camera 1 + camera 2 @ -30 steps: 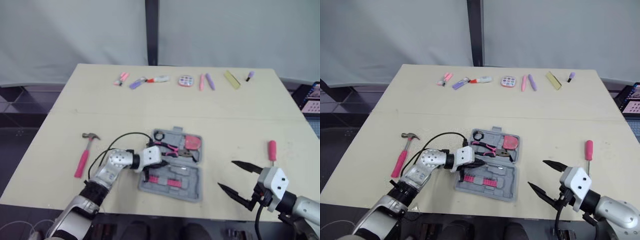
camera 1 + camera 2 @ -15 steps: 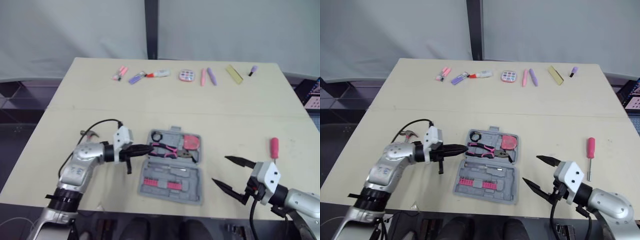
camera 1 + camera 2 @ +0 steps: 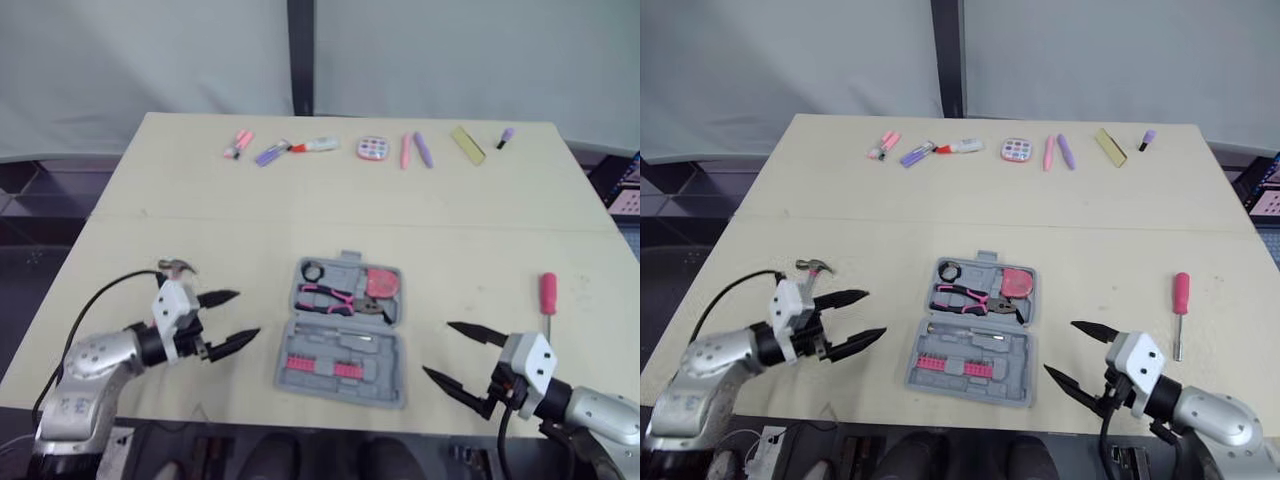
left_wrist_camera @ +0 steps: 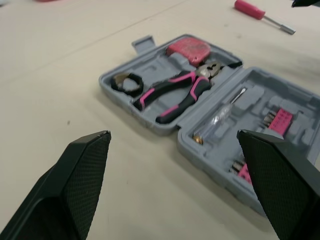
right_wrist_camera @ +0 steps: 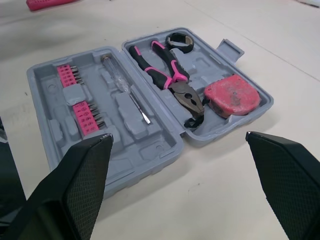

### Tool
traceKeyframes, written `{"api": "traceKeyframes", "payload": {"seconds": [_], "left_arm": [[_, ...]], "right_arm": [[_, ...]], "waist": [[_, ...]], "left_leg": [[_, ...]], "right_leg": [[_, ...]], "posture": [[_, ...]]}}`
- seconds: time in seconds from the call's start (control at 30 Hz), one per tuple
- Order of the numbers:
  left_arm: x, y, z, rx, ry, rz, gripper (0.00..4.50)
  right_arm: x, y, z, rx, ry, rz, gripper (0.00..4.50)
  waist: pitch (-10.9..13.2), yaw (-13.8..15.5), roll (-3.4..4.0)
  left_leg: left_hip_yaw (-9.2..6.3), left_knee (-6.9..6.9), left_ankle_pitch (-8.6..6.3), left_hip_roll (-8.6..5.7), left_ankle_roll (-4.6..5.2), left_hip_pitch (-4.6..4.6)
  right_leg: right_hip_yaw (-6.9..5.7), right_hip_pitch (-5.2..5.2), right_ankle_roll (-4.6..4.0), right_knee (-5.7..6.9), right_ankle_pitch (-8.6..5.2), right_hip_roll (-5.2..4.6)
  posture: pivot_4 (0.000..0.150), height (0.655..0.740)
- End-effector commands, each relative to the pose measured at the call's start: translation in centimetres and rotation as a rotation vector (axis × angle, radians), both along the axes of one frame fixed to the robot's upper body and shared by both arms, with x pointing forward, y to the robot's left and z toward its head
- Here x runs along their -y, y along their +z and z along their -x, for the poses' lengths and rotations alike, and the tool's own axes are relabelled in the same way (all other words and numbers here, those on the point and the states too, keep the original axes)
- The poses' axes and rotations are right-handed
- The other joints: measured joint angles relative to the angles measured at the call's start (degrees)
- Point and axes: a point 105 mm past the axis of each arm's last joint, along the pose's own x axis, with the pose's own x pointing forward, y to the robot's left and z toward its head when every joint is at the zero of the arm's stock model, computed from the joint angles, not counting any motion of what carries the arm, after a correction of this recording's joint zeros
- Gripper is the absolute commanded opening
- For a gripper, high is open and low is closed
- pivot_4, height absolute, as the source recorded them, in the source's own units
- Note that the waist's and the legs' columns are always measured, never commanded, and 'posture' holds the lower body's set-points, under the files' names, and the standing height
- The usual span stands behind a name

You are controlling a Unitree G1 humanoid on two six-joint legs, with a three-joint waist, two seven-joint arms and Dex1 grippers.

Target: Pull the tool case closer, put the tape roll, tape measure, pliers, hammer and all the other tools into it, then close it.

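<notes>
The grey tool case (image 3: 391, 383) lies open at the middle of the table. In its far half sit a black tape roll (image 3: 316, 272), pink-and-black pliers (image 3: 335, 297) and a pink tape measure (image 3: 383, 284); the near half holds a clear-handled screwdriver (image 5: 127, 90) and pink bits (image 3: 320, 366). My left gripper (image 3: 247, 314) hovers open and bare, left of the case. The hammer's head (image 3: 178, 266) peeks out behind it, its handle hidden. My right gripper (image 3: 437, 348) stands open, right of the case. A pink screwdriver (image 3: 547, 293) lies at the right.
Along the table's far edge runs a row of small items: pink and purple markers (image 3: 268, 153), a round pink palette (image 3: 372, 149), two pens (image 3: 413, 153), a yellow block (image 3: 465, 145). The table (image 3: 300, 210) ends just before both grippers. A black cable (image 3: 100, 295) loops off my left arm.
My left gripper has drawn back leftward from the case and opened from shut. The right gripper has stayed open in about the same spot. The camera has shifted slightly.
</notes>
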Motion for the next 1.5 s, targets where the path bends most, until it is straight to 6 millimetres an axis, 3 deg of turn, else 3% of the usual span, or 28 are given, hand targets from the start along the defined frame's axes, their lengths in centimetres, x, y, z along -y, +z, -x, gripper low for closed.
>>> {"api": "traceKeyframes", "payload": {"seconds": [0.03, 0.27, 0.87, 1.0, 1.13, 1.33, 1.5], "left_arm": [[-2.3, -1.1, 2.3, 0.001, 0.081, -0.051, 4.48], [-3.8, -2.5, 3.4, -0.011, 0.134, -0.086, 4.48], [-2.9, -1.1, 2.3, 0.027, 0.127, -0.061, 4.48], [-3.7, -0.3, 1.0, 0.014, 0.268, -0.018, 4.48], [-5.7, 1.8, -0.9, 0.012, 0.546, 0.079, 4.48], [-8.2, 1.8, -1.5, -0.074, 0.814, 0.076, 4.48], [-8.7, 1.5, -1.7, -0.105, 0.834, 0.022, 4.48]], "right_arm": [[0.0, -0.3, 0.3, 0.004, 0.011, -0.002, 4.50], [0.2, -0.6, 0.3, -0.006, 0.013, -0.001, 4.50], [0.0, -0.6, 0.2, -0.004, 0.018, -0.007, 4.50], [-0.1, -0.2, 0.1, 0.007, 0.031, -0.012, 4.50], [-1.2, 1.7, 0.2, 0.052, 0.108, -0.053, 4.50], [-3.1, 3.6, 0.2, 0.094, 0.221, -0.113, 4.50], [-3.4, 3.6, 0.1, 0.092, 0.237, -0.104, 4.50]], "waist": [[0.01, -0.31, -0.01], [0.13, 0.48, -0.04], [0.14, 0.34, -0.03], [0.14, 0.34, -0.03], [0.15, 0.38, -0.06], [0.17, -0.08, -0.08], [0.18, -0.06, -0.12]], "left_leg": [[0.00, -0.02, 0.00, 0.03, -0.01, 0.00], [-0.02, -0.06, 0.07, 0.04, -0.16, -0.01], [-0.02, -0.14, 0.07, 0.08, -0.17, -0.01], [-0.02, -0.13, 0.07, 0.08, -0.17, -0.01], [-0.02, -0.11, 0.07, 0.09, -0.17, -0.03], [-0.03, -0.12, 0.07, 0.11, -0.17, -0.02], [-0.04, -0.11, 0.08, 0.13, -0.20, -0.02]], "right_leg": [[0.00, 0.02, 0.00, -0.09, 0.00, 0.00], [0.01, 0.09, -0.02, -0.48, -0.01, -0.06], [-0.05, 0.05, -0.02, -0.32, -0.01, 0.00], [-0.03, 0.05, -0.02, -0.30, -0.01, 0.00], [-0.02, 0.05, -0.01, -0.23, -0.01, 0.02], [-0.05, 0.04, -0.01, -0.19, 0.00, 0.08], [-0.04, 0.03, -0.01, -0.19, 0.00, 0.11]], "posture": [[0.150, 0.7400], [0.150, 0.7400], [0.150, 0.7400], [0.150, 0.7400], [0.150, 0.7400], [0.150, 0.7400], [0.150, 0.7400]]}}
